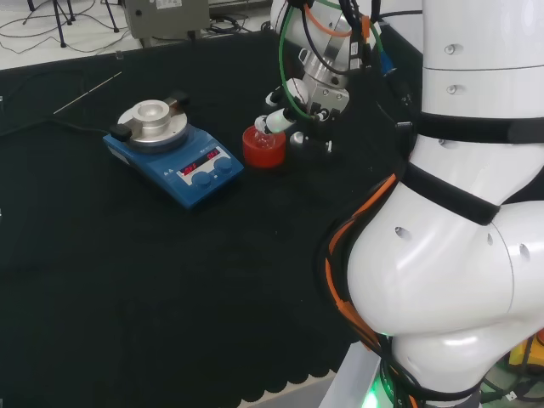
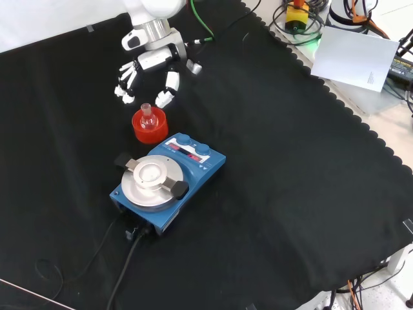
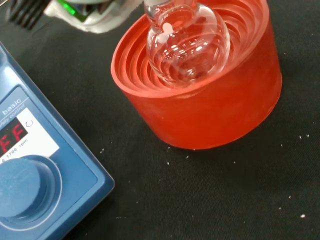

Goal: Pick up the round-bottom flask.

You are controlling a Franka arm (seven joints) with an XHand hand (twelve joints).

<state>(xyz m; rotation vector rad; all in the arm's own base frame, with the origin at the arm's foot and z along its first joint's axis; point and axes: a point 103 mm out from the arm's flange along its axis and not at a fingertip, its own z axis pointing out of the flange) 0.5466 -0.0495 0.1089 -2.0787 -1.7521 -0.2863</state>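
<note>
One clear glass round-bottom flask (image 3: 187,42) is sitting upright in one red ribbed ring stand (image 3: 210,100), its bulb resting in the stepped hollow; whether it holds any liquid is hard to make out. In the front view the black and white hand (image 2: 150,63) is hovering just above the stand, fingers spread and relaxed, grasping nothing. One blue hotplate stirrer with a round metal top (image 2: 169,179) is lying just beyond the stand from the hand.
</note>
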